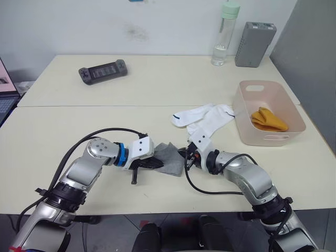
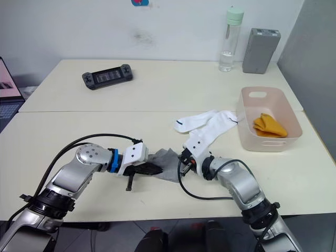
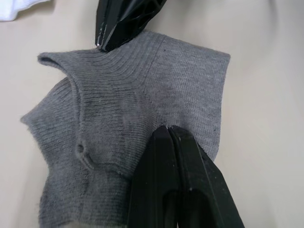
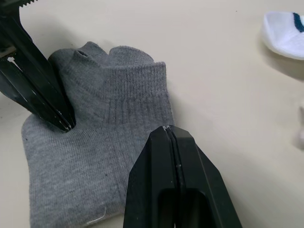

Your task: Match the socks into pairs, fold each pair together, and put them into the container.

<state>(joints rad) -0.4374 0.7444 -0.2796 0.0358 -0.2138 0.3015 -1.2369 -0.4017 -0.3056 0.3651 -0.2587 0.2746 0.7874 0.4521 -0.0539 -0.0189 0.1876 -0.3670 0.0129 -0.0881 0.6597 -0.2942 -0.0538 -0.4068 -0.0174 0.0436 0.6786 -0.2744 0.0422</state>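
**Both claws pinched on the grey socks**

Left claw [image 3: 167,137] is clenched, fingers pressed flat together, tips down on the grey socks [image 1: 169,158]. Right claw [image 4: 169,137] is clenched the same way, tips on the opposite edge of that same grey fabric. Cannot tell if either one pinches cloth between its fingers or just presses on top. The two claws face each other across the socks, close but not touching. Grey socks lie flat and stacked on the worktop [image 1: 63,131], between the claws, cuff ribbing showing in the wrist views.

Just beyond the right claw: the white socks [image 1: 207,118], two of them overlapping, dark trim on one cuff, lying loose on the worktop, apart from the grey ones.

Farther out, on the right claw's outer side: the pink container [image 1: 294,113], with an orange pair [image 1: 269,119] folded inside.

Well beyond the left claw: a dark handheld controller [image 1: 103,71]. At the far edge by the wall: a clear bottle [image 1: 224,34] with a pale green cap, upright, and a grey box [image 1: 255,44] just beside it.
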